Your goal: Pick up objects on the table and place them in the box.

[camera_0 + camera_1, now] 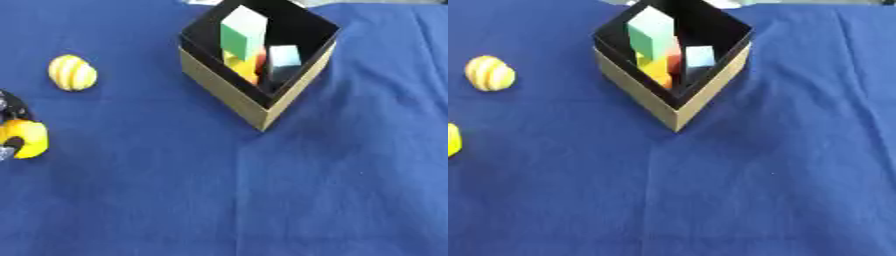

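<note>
Left eye view: left hand at left edge grips yellow object; box well apart.

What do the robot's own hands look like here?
Only the left hand shows, at the left eye view's left edge: black, rounded parts with small silver-grey patches. No cables or markings can be made out. The right hand is out of view.

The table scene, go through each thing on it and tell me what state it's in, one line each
Box: open on top, standing on the blue cloth, partly filled.
Green block: inside the box, tilted, sticking up highest.
Light blue block: inside the box, beside the green one.
Yellow and orange pieces: inside the box, low down.
Striped yellow object: on the cloth, outside the box.
Yellow object: at the left edge, held in the left hand.
</note>
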